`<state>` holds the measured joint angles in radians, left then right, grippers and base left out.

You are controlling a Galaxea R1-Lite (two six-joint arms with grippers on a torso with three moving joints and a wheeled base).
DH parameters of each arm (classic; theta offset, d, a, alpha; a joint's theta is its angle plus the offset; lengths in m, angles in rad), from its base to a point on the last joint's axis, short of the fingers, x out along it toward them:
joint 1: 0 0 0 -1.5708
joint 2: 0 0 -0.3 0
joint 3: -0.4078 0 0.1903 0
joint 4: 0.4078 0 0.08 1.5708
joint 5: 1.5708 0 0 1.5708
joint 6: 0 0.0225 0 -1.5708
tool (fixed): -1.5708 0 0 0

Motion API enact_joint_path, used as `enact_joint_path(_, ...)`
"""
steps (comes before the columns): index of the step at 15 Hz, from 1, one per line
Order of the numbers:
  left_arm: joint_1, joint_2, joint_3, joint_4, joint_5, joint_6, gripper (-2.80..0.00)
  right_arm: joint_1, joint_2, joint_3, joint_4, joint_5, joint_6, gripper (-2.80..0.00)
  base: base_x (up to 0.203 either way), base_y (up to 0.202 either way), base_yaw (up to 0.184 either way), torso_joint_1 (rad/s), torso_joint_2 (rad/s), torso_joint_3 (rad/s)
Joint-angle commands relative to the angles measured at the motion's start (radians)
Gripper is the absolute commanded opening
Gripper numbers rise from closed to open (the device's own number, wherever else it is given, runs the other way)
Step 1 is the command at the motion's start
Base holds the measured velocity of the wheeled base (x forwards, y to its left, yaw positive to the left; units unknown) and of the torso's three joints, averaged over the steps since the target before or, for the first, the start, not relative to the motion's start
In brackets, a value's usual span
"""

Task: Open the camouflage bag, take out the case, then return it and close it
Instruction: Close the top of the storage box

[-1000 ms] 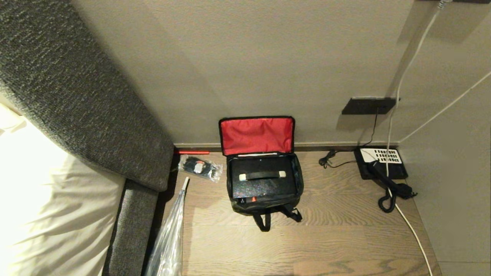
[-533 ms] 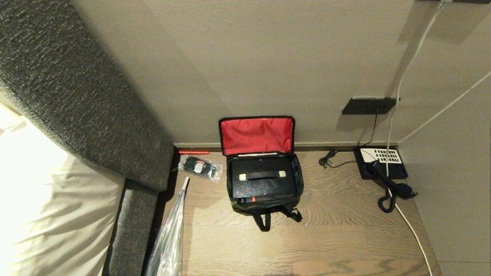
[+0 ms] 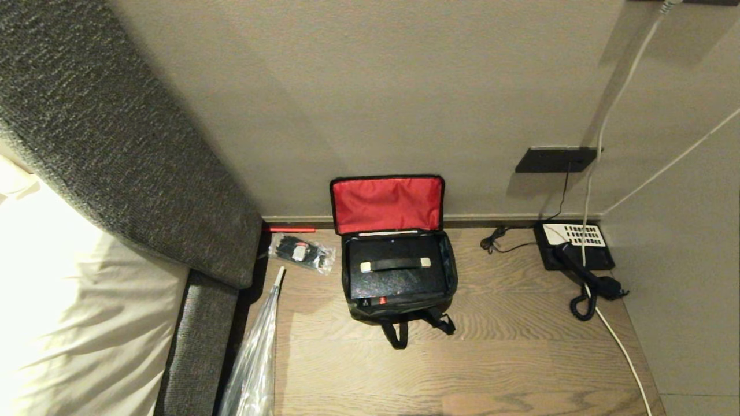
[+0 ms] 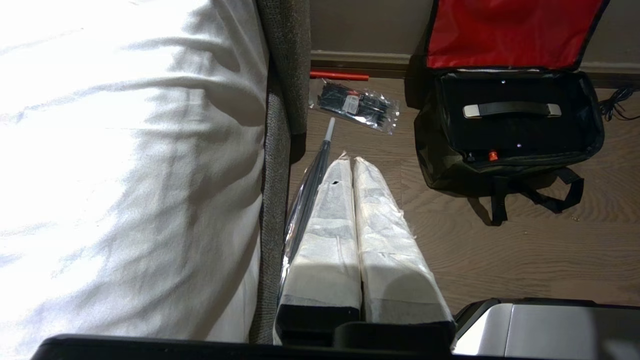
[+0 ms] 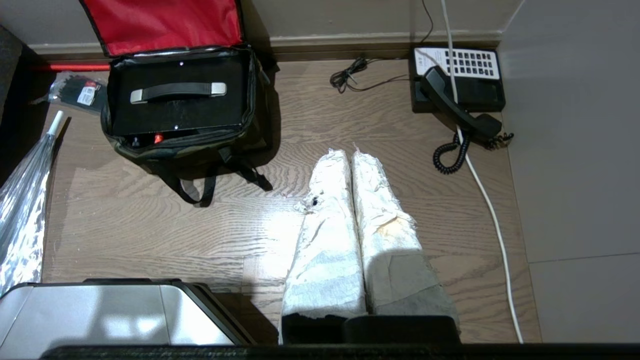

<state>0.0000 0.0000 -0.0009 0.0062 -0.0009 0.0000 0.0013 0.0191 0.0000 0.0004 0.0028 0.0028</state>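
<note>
I can read no text, brand, number or sign anywhere in my views. The small clear packet on the floor beside the camouflage bag carries a white and red label, but its print is too small for me to make out. The telephone near the wall has a white keypad panel with rows of dark keys; I cannot tell any digits or letters on them. The case inside the open bag shows a plain black top with no marking I can read.
</note>
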Motion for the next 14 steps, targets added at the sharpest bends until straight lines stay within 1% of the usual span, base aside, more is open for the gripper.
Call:
enact_joint_path(1,0.0,0.0,0.001,-0.003,0.002,-0.006,-2.8,0.0,0.004,0.0,0.0,0.0,0.0,-2.8,0.0,0.0,0.0,0.0,0.0,0.0)
enact_joint_path(3,0.0,0.0,0.001,-0.005,0.001,-0.007,-2.8,0.0,0.004,0.0,0.0,0.0,0.0,-2.8,0.0,0.0,0.0,0.0,0.0,0.0)
enact_joint_path(5,0.0,0.0,0.001,-0.005,0.001,-0.005,-2.8,0.0,0.004,0.0,0.0,0.0,0.0,-2.8,0.13,-0.085,0.004,-0.002,0.0,0.001)
enact_joint_path(11,0.0,0.0,0.001,-0.005,0.001,-0.002,-2.8,0.0,0.004,0.0,0.0,0.0,0.0,-2.8,0.186,-0.181,0.001,0.001,0.0,0.002)
enact_joint_path(14,0.0,0.0,0.001,-0.004,0.001,-0.007,-2.8,0.0,0.004,0.0,0.0,0.0,0.0,-2.8,0.013,-0.018,-0.003,0.001,0.0,-0.001)
